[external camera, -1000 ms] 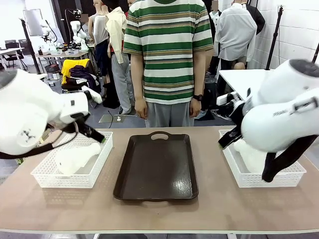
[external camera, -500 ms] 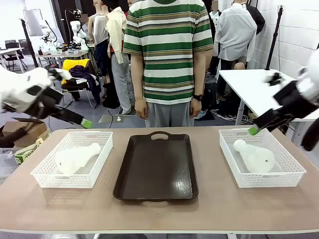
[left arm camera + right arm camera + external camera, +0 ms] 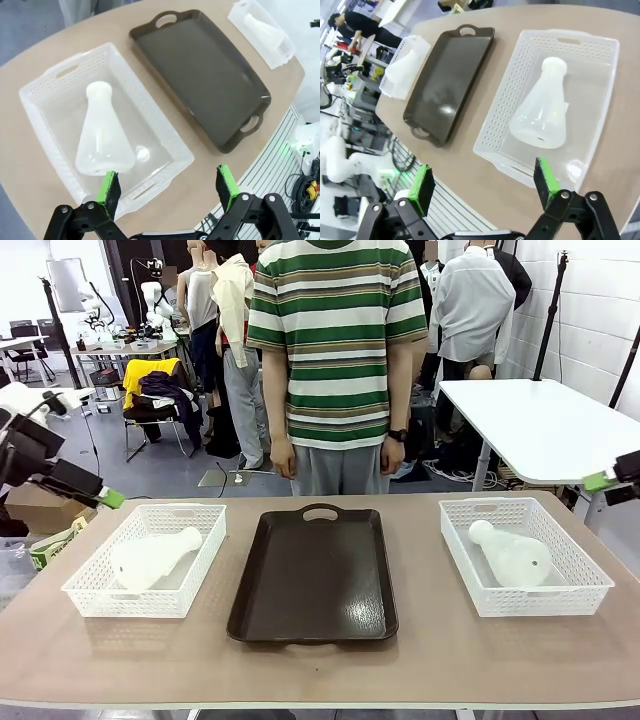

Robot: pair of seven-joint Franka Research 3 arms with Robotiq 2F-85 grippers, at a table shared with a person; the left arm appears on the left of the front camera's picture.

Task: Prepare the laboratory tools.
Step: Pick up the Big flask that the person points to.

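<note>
Found the left gripper (image 3: 167,185) spread wide and empty, off the table's (image 3: 430,665) nine o'clock edge. Noted the left flask (image 3: 150,558) lying on its side in the left basket (image 3: 130,602), neck toward two o'clock. Saw the brown tray (image 3: 312,580) at table centre, with a person (image 3: 335,340) standing at twelve o'clock. Noted the right flask (image 3: 512,556) lying in the right basket (image 3: 545,602), neck toward ten o'clock. Found the right gripper (image 3: 483,182) spread wide and empty, beyond the three o'clock edge.

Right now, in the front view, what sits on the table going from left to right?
The left basket with the left flask lying in it, dark tray, right basket with the right flask lying in it.
</note>
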